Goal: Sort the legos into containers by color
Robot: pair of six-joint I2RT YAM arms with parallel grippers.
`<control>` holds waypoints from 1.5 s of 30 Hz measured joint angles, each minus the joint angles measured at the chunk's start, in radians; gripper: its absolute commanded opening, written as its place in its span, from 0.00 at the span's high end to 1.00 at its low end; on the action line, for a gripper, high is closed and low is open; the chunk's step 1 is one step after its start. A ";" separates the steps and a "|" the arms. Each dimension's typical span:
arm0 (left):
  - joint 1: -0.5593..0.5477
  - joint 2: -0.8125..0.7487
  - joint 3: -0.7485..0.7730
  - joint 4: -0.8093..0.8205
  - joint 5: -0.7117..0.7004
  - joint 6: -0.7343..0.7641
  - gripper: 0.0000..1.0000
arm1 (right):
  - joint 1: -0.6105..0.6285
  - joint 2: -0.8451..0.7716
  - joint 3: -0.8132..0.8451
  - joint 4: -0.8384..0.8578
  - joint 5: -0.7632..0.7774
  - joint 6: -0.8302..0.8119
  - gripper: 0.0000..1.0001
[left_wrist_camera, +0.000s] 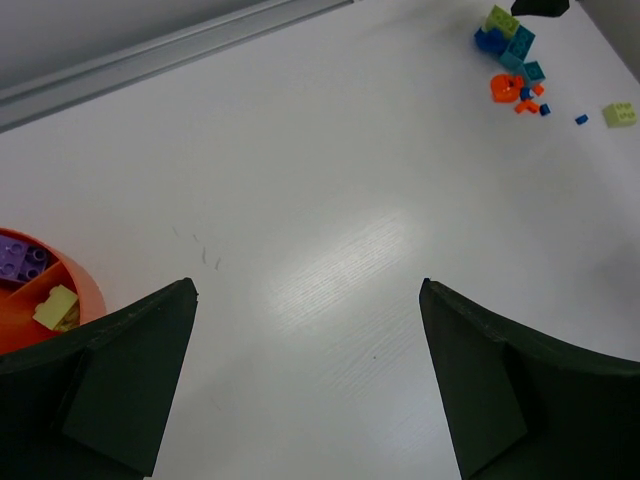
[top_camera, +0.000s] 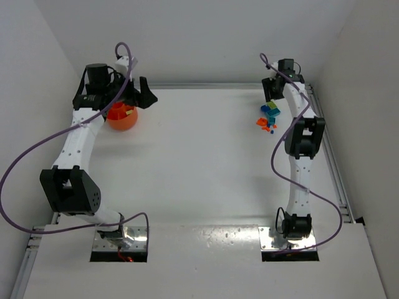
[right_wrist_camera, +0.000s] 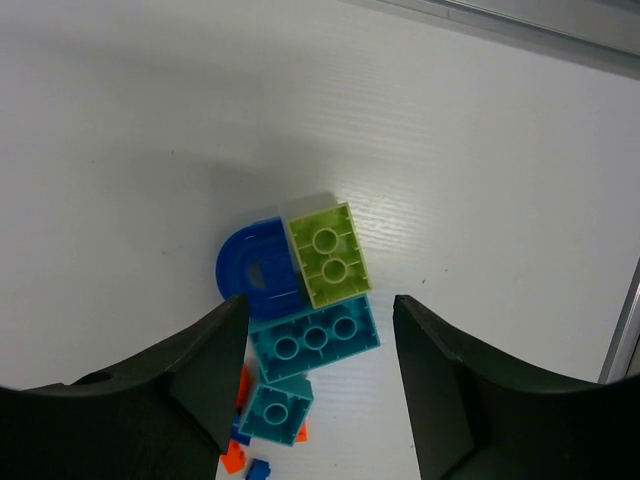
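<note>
Left gripper [left_wrist_camera: 307, 290] gapes wide beside the orange bowl [top_camera: 124, 122]; right gripper [right_wrist_camera: 320, 305] hangs open over clustered bricks [right_wrist_camera: 328, 255] near the rail [right_wrist_camera: 500, 20].

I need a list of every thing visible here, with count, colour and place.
bowl: one, orange, divided, table's far left.
purple brick: one, purple, inside bowl.
stored green brick: one, yellow-green, neighbouring compartment.
pile green brick: one, yellow-green, far-right pile.
curved brick: one, blue, same pile.
teal bricks: two, teal, same pile.
small pieces: several, orange and blue, pile's edge.
lone green brick: one, yellow-green, apart from pile.
table: one, white.
cables: two, purple, along the arms.
left gripper: black, open, empty, near bowl.
right gripper: black, open, above pile.
</note>
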 measured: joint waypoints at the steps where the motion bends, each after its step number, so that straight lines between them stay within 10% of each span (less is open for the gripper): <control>1: -0.004 0.001 -0.006 -0.003 -0.002 0.000 0.00 | -0.006 0.000 -0.005 0.014 -0.003 -0.001 0.40; 45: -0.021 0.032 -0.029 0.003 -0.053 0.000 0.00 | -0.084 0.101 -0.005 0.034 -0.253 -0.007 0.41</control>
